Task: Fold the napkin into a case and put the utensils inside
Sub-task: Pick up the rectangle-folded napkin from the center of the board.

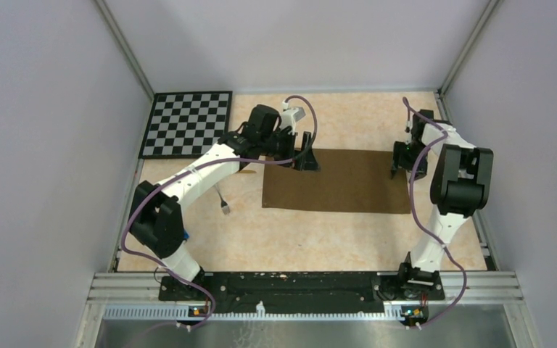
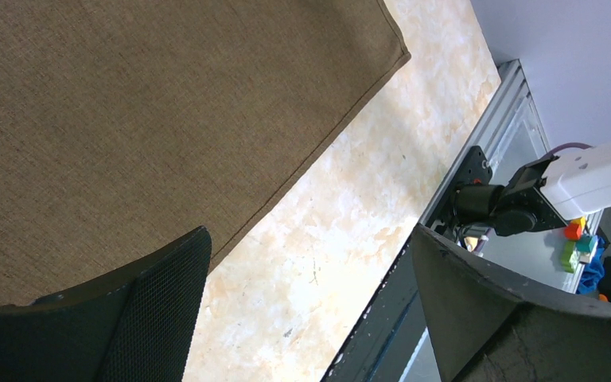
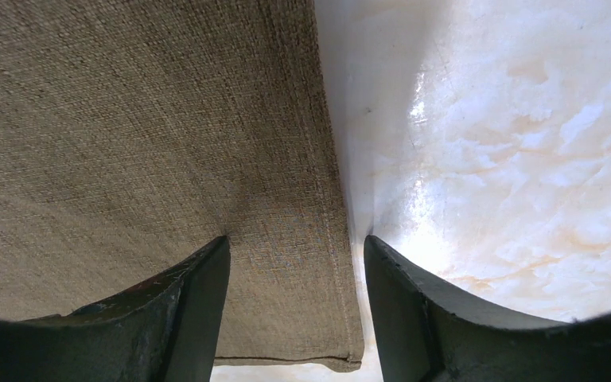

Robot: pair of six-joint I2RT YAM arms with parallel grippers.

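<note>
One fold seemingly done | dark brown cloth napkin (image 1: 337, 181) a broad rectangle, not yet slim | thin grey metal utensil (image 1: 224, 204) outside | left hand (image 1: 307, 161) spread | right hand (image 3: 294, 251) spread astride hem

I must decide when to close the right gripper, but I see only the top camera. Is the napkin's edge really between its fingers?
Observer: Yes. In the right wrist view the edge of the napkin runs between the fingers of the open right gripper. One finger is over the napkin, the other over the bare table.
Operator: Does the left gripper hold anything?
Observer: No. The left gripper is wide open and nothing sits between its fingers. One finger is over the napkin.
Operator: Is the napkin wrinkled there?
Observer: No. In the left wrist view it lies flat and smooth up to its corner.
</note>
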